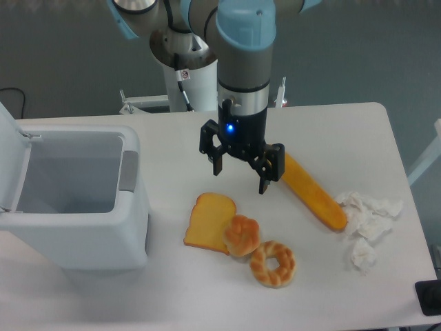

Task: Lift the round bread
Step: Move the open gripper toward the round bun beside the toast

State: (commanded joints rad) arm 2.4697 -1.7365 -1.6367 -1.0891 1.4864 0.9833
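Observation:
The round bread [242,235] is a small golden-brown lobed bun lying on the white table [207,289], resting against the right edge of the toast slice [209,222]. My gripper [240,181] hangs open above the table, behind the bun and a little higher in the picture. Its two dark fingers [264,181] point down with nothing between them. A clear gap separates the fingertips from the bun.
A twisted ring-shaped bread [273,263] touches the bun's lower right. A long orange baguette [313,194] lies right of the gripper, with crumpled white paper [365,221] beyond it. An open white bin [72,196] stands at the left.

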